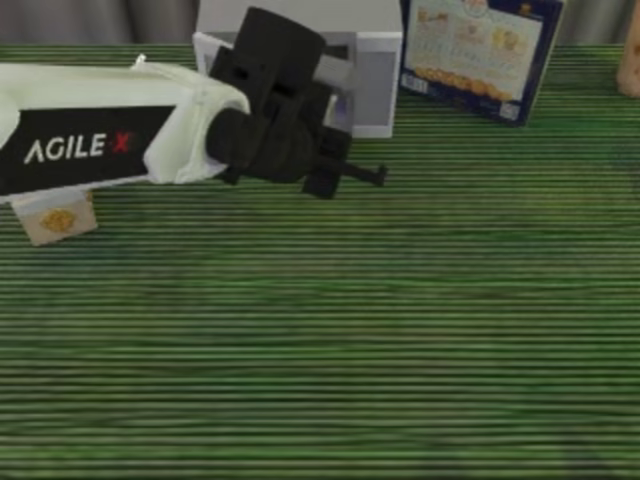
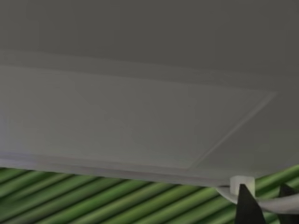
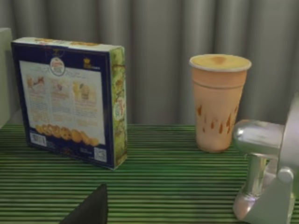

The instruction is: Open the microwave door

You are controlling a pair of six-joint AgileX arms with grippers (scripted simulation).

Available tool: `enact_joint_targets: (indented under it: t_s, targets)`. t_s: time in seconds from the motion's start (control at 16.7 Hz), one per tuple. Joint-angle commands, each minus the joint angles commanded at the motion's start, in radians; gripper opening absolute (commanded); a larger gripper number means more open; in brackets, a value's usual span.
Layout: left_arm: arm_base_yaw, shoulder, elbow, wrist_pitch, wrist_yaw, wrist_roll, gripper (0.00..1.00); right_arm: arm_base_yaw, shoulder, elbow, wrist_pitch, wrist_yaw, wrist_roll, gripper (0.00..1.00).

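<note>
The microwave point(image 1: 372, 30) stands at the table's back centre. My left arm reaches across its front from the left and hides most of the microwave door in the top view. In the left wrist view the grey microwave door point(image 2: 121, 116) fills the frame at a slant, above the green table. Its pale bar handle point(image 2: 243, 183) runs between the two dark fingertips point(image 2: 246, 207). My left gripper point(image 2: 265, 201) point(image 1: 350, 176) is shut on that handle, a little in front of the oven's face. My right gripper point(image 3: 96, 207) is out of the top view and faces the back right corner.
A blue printed carton point(image 1: 480, 50) point(image 3: 70, 98) stands right of the microwave. An orange cup point(image 3: 218, 102) point(image 1: 630, 62) is at the back right, with a silver metal appliance point(image 3: 261, 177) near it. A small beige box point(image 1: 58, 218) sits under my left arm. Green striped table point(image 1: 350, 350).
</note>
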Motion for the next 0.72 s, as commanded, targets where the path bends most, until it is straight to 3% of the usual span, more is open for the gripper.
enact_joint_targets:
  t_s: [0.36, 0.72]
  targets:
    - [0.026, -0.028, -0.040, 0.014, 0.036, 0.057, 0.00, 0.000, 0.000, 0.000, 0.000, 0.000, 0.000, 1.00]
    - [0.026, -0.028, -0.040, 0.014, 0.036, 0.057, 0.00, 0.000, 0.000, 0.000, 0.000, 0.000, 0.000, 1.00]
